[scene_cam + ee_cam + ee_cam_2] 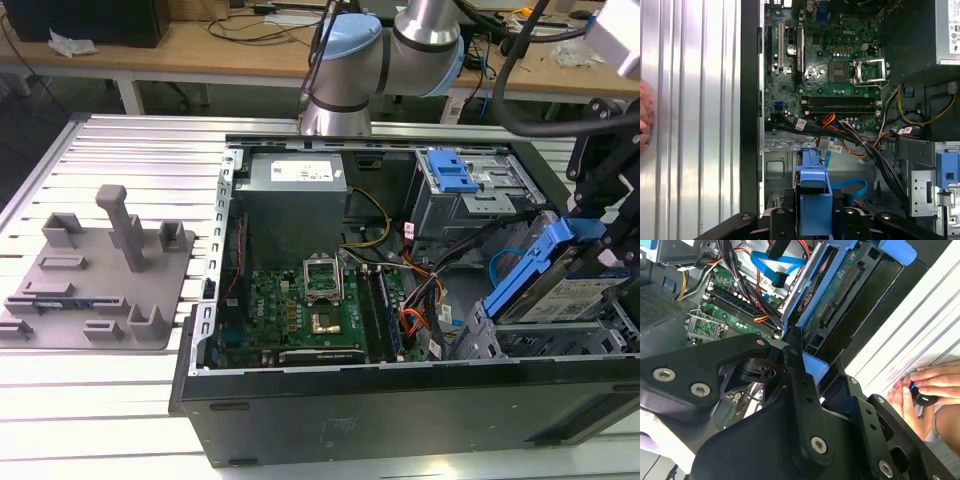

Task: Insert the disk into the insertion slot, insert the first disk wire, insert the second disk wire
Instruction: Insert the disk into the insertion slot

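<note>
seating the disk: first step in hand, by my judgement; neither wire step looks begun.
exterior view, jaws: closed on the raised end of the disk [565,295], gripping it by its plastic frame.
exterior view, disk: flat silver slab with a white-and-blue label, tilted, its low end at the mouth of the insertion slot [478,338] just below the jaws, not yet lying flat inside.
exterior view, slot: low grey sheet-metal cage with a perforated wall.
next move calls for: levelling the disk to the cage and a straight push; a skewed frame could jam.
second wrist view: green circuit underside of the disk [840,285] just ahead of the jaws; a hand [927,387] rests on the ribbed metal desk [920,325], well aside of the jaws.
first wrist view: bright blue frame [815,200] sits between the black jaws; a glossy blue flat cable [852,186] lies loose just beside them; the green motherboard [830,65] is farther ahead.
</note>
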{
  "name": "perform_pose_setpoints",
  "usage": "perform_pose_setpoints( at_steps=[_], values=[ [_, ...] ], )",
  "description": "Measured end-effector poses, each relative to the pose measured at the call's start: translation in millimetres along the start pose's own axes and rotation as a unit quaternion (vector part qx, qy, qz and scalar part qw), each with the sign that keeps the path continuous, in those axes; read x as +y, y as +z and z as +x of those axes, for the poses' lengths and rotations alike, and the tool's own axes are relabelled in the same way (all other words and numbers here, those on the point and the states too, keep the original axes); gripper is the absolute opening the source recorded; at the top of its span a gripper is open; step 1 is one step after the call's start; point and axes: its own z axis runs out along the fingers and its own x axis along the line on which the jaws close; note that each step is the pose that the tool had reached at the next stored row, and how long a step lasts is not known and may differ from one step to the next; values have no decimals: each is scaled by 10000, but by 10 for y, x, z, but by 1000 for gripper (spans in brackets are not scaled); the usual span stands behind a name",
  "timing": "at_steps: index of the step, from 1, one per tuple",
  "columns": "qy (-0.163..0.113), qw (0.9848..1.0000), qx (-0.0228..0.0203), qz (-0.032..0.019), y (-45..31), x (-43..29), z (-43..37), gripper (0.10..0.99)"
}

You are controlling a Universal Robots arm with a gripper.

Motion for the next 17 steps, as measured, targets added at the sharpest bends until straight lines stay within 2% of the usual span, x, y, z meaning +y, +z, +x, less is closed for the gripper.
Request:
perform_pose_setpoints(
  at_steps=[7,8,10,12,17],
  values=[
    [-1,10000,1,1,160,-7,12,365],
    [0,10000,0,0,169,-7,13,435],
    [-1,10000,1,0,169,-4,13,435],
    [0,10000,0,0,171,-3,12,561],
    [-1,10000,1,0,170,-3,11,561]
  ],
)
